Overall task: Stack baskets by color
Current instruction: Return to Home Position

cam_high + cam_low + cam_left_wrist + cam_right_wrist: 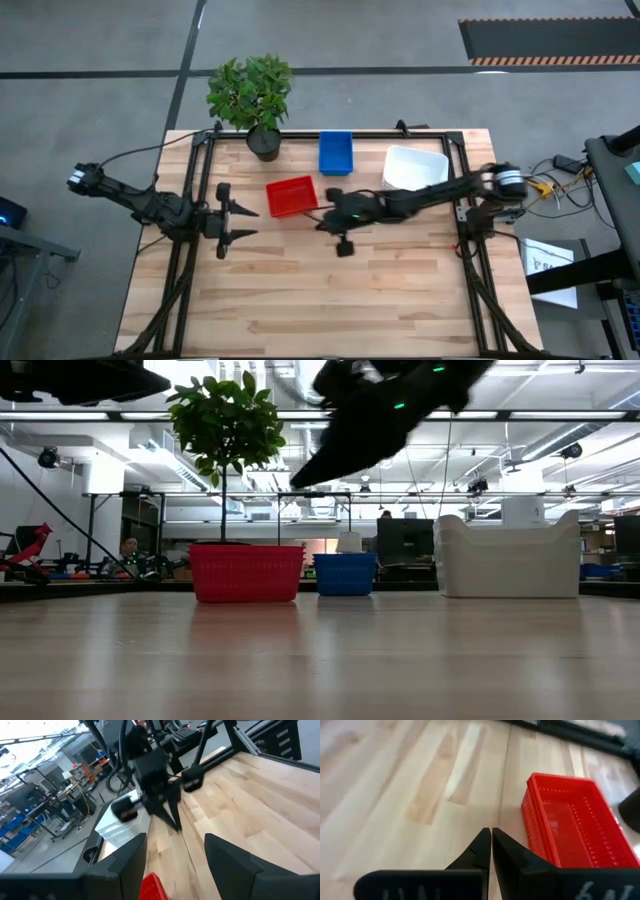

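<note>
Beside pinched right fingers [516, 859]: red baskets [572, 817], nested.

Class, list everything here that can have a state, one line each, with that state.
red baskets: nested in one pile, upright, empty
blue baskets: one pile, upright, empty
white baskets: nested pile, upright, empty
left gripper: open, holding nothing
right gripper: shut, holding nothing
plant: upright in its pot
</note>
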Robot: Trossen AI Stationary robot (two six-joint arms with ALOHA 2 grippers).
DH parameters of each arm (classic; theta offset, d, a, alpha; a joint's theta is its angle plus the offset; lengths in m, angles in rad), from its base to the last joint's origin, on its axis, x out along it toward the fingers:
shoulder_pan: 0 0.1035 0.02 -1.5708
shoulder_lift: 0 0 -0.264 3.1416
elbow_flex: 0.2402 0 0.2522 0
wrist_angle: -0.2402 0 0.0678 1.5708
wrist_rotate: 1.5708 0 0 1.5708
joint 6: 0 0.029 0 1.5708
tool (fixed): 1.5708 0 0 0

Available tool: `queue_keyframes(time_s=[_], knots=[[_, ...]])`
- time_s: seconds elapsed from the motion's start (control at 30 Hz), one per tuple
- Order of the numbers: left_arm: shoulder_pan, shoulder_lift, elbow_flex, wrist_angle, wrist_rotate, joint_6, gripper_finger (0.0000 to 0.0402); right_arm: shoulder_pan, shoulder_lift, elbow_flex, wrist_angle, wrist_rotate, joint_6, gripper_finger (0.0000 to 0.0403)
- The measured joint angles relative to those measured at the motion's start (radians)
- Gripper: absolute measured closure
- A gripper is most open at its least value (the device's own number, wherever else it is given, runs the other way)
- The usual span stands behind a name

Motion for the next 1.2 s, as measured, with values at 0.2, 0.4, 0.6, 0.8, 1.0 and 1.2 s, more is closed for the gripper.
queue_keyframes(time_s=[0.2,0.4,0.6,0.8,1.0,1.2], knots=[[0.001,-0.06,-0.043,0.008,0.0,0.0,0.0217,0.018,-0.245,-0.259,0.096,0.013,0.067,0.0394],[0.001,-0.158,-0.071,0.014,0.0,-0.026,0.0217,0.017,-0.47,-0.449,0.161,0.039,0.055,0.0394],[0.001,-0.259,-0.135,0.022,-0.006,-0.052,0.0217,0.009,-0.689,-0.595,0.179,0.082,0.004,0.0394],[0.001,-0.37,-0.213,0.049,-0.011,-0.065,0.0217,-0.036,-0.912,-0.725,0.174,0.083,-0.028,0.0394],[0.001,-0.447,-0.27,0.059,-0.013,-0.078,0.0217,-0.073,-1.13,-0.838,0.174,0.083,-0.058,0.0394],[0.001,-0.432,-0.299,0.13,-0.045,-0.099,0.0217,-0.077,-1.322,-0.937,0.165,0.083,-0.088,0.0394]])
